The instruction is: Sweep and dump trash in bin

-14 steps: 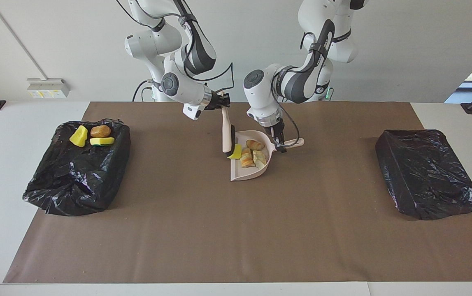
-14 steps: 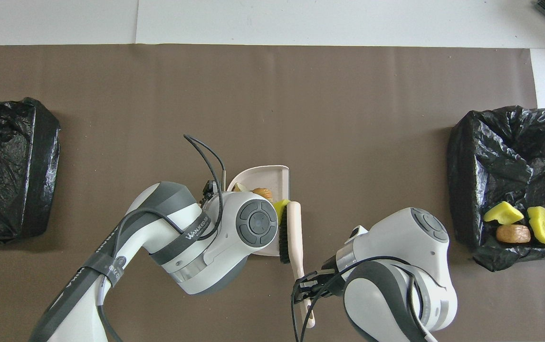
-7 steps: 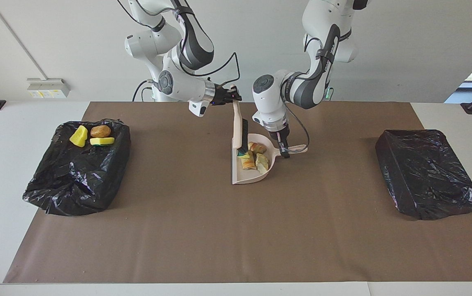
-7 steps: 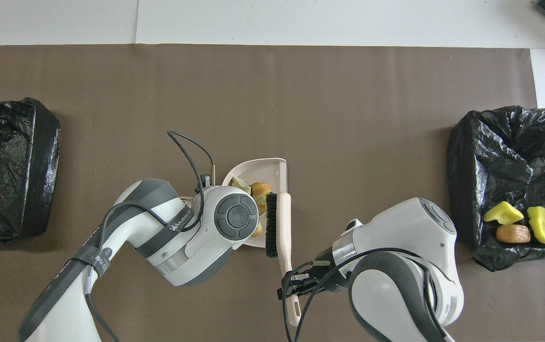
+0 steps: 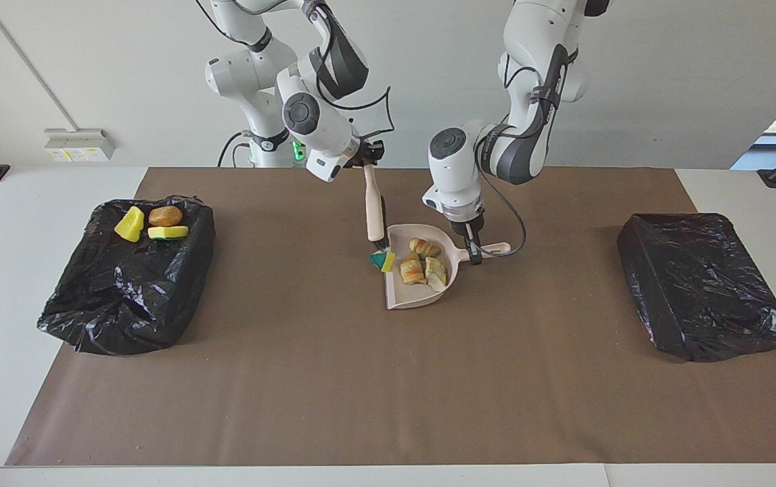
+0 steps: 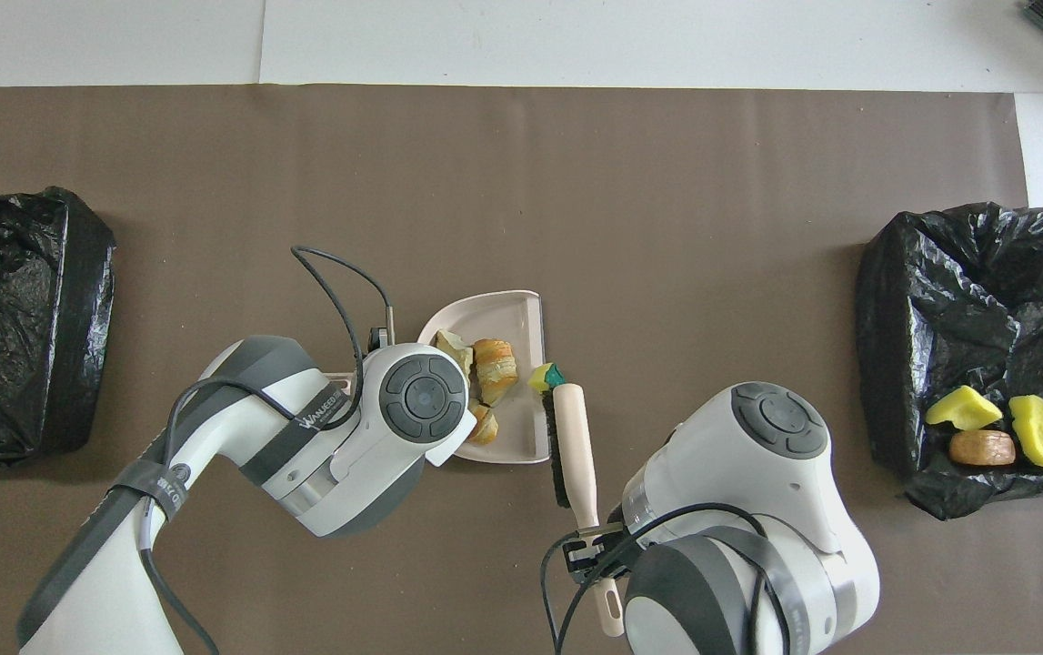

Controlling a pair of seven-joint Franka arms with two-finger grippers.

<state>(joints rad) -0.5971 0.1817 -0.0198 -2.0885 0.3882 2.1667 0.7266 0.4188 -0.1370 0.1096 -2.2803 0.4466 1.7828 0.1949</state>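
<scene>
The pale pink dustpan (image 5: 421, 299) rests on the brown mat mid-table, also in the overhead view (image 6: 496, 311). Three tan bread-like lumps of trash (image 5: 421, 267) lie in it (image 6: 492, 362). A yellow-and-green spongy piece (image 5: 382, 260) sits at the pan's open lip (image 6: 546, 375), touching the brush tip. My left gripper (image 5: 473, 256) is shut on the dustpan's handle; the arm hides it from overhead. My right gripper (image 5: 369, 161) is shut on the beige brush (image 5: 375, 206), which hangs bristles-down beside the pan's lip (image 6: 574, 437).
A black-bagged bin (image 5: 124, 291) at the right arm's end holds two yellow chunks and a brown lump (image 5: 166, 216), also seen from overhead (image 6: 983, 448). A second black-bagged bin (image 5: 702, 284) stands at the left arm's end (image 6: 12, 327).
The dustpan has slid a little farther from the robots. The brush swung over the pan and back out to its lip. The yellow-green piece went into the pan and back out to the lip by the bristles.
</scene>
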